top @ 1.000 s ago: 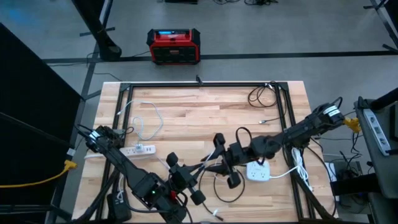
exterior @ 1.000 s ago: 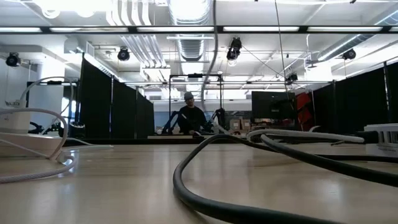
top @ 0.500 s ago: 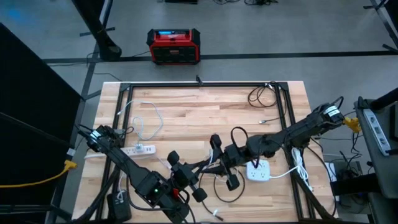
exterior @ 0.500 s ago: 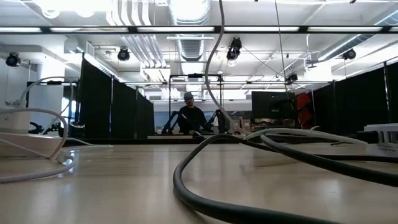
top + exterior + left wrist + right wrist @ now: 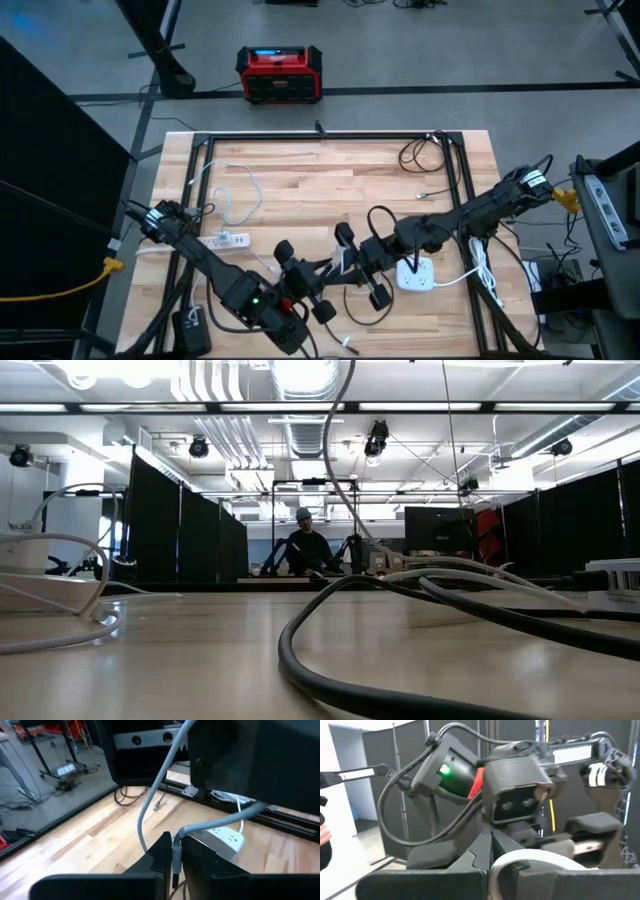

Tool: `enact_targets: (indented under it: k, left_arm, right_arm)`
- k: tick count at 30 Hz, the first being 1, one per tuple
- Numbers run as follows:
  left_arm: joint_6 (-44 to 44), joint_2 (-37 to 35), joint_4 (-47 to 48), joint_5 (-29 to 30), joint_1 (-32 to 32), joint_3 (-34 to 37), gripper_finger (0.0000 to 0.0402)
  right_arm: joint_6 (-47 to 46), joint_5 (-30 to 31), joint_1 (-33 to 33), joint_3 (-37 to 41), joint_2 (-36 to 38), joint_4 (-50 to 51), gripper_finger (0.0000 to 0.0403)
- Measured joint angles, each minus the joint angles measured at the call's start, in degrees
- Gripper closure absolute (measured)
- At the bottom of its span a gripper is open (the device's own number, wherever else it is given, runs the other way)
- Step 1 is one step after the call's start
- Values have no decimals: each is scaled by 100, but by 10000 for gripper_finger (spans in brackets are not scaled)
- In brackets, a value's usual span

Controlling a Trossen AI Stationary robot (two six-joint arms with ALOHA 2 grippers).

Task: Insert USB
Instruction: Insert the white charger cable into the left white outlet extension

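Observation:
Both grippers meet above the table's near middle. My left gripper [image 5: 328, 275] [image 5: 174, 851] is shut on the plug end of a grey USB cable [image 5: 150, 805]. Facing it, my right gripper [image 5: 350, 265] [image 5: 488, 851] is shut on the same grey cable [image 5: 530, 857], which arcs away from its fingers. The cable hangs in a loop [image 5: 335, 470] from above in the low view. A white power strip [image 5: 415, 272] [image 5: 226, 837] lies flat on the table just right of the grippers. My left gripper pinches the cable's grey plug end [image 5: 176, 856] between its two fingers, the plug lying along them and lifted clear of the table. The cable leaves the fingers forward and bends off to the side. My right gripper pinches the grey cable [image 5: 496, 865] between its two fingertips, roughly level, coming from the table's right. The cable curves out of the fingers in a slack arc, clear of the table.
A thick black cable [image 5: 372, 300] [image 5: 330, 660] loops on the table under the grippers. A second white power strip [image 5: 225, 240] and a thin white cable [image 5: 235, 195] lie at the left. A black cable coil [image 5: 420, 152] lies far right. A person [image 5: 305, 550] sits beyond the table.
My right gripper has shifted a little toward the table's left, closer to my left gripper. The black cable loop near it has moved with it. In the low view the hanging grey cable has swung and now slants less steeply.

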State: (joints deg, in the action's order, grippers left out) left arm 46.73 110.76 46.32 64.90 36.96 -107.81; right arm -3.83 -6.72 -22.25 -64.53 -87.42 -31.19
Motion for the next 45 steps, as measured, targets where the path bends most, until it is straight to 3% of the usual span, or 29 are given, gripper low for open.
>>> enact_targets:
  k: [5,15,23,26,29,33,36,40,45]
  left_arm:
    - [-78,0,-23,-81,-41,0,357]
    - [-83,0,-30,-116,-41,0,389]
    - [-78,0,22,35,3,0,389]
    - [125,0,212,35,10,0,389]
    - [614,0,668,5,5,0,389]
    - [1414,0,1406,-128,8,0,389]
    - [1932,0,1890,-289,10,0,389]
    - [2471,0,2398,-447,8,0,389]
    - [3468,-11,3390,-599,10,-2,389]
  right_arm:
    - [-1,-13,-39,0,0,89,403]
    - [-8,-83,-72,2,4,93,403]
    - [-293,-132,-75,2,15,429,399]
    - [-441,-170,-78,-5,25,877,365]
    - [-512,-159,-75,-125,26,1591,303]
    - [-522,-138,-75,-391,31,2910,212]
    - [-624,-12,-75,-634,31,4068,166]
    - [-866,491,-80,-855,31,5385,144]
    - [-1290,823,-154,-809,31,6374,151]
